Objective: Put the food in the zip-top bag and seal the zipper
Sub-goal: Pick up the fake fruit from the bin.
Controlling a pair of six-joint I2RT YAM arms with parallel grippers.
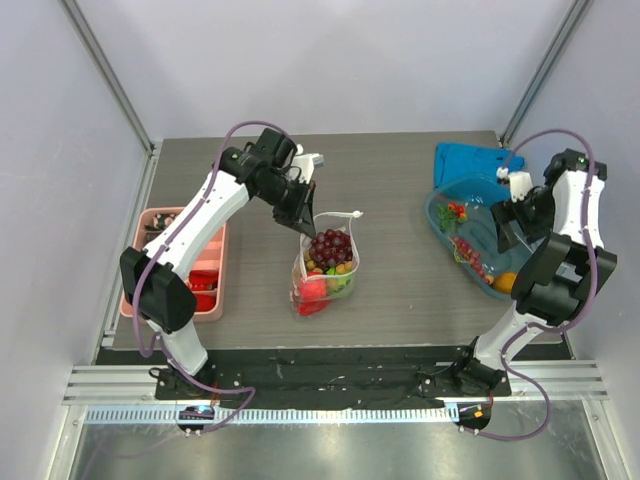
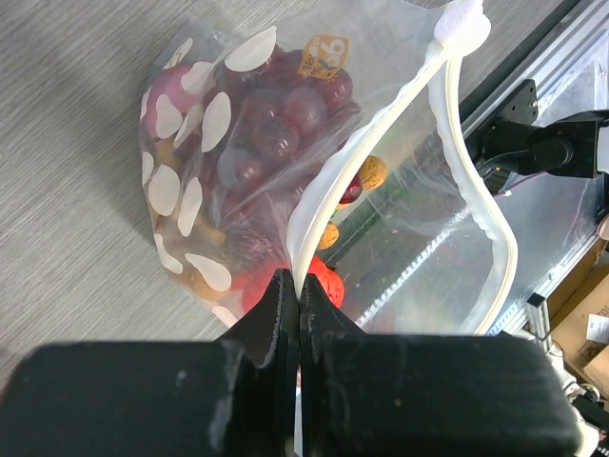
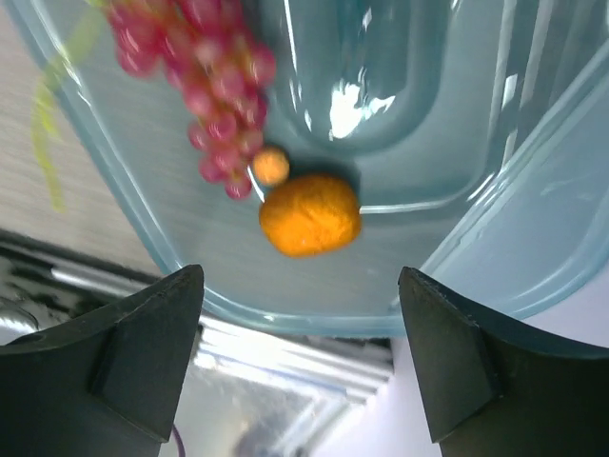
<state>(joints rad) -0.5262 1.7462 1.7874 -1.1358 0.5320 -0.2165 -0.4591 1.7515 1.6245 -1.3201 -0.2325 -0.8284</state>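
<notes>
The dotted clear zip-top bag stands mid-table, holding the dark purple grape bunch with red, green and orange pieces below. My left gripper is shut on the bag's whitish zipper strip at the left end of the mouth, which gapes open. My right gripper is open and empty above the blue-tinted tub. In the right wrist view an orange fruit and a pink-red grape bunch lie in the tub.
A pink compartment tray with red pieces sits at the left, under my left arm. A blue lid lies behind the tub at the back right. The table's near edge and metal rail run along the front.
</notes>
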